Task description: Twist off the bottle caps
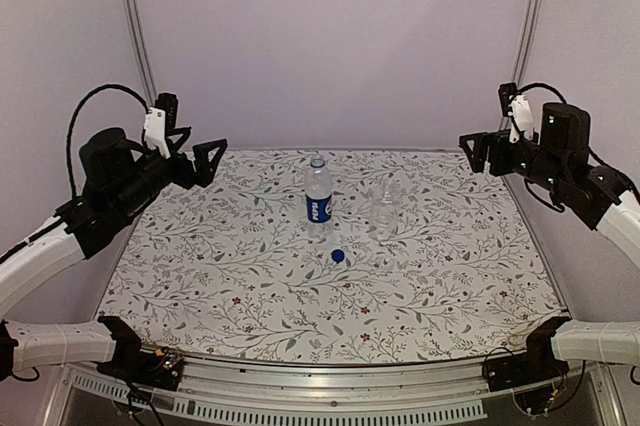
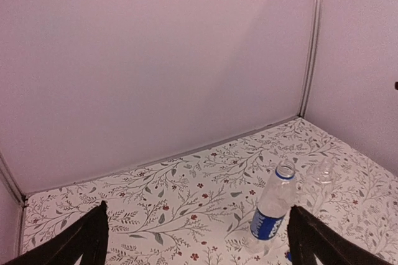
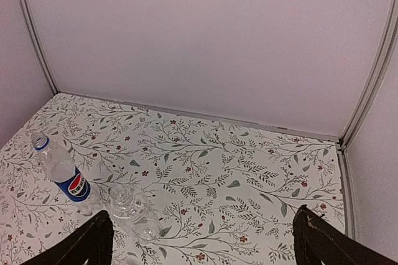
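The table [image 1: 200, 286] is white with grey-green sprigs and red flowers. The labelled bottle [image 1: 318, 208] has a dark blue band; the bare bottle [image 1: 383, 211] seems clear. The cap [image 1: 338, 256] is bright blue.

A dark blue label [image 3: 76, 187] is borne by one clear plastic bottle [image 3: 57, 164]; on it a round red, white and blue logo is shown in the right wrist view; white lettering beside the logo, small and blurred, appears to read "pepsi"; nothing else legible is found anywhere.
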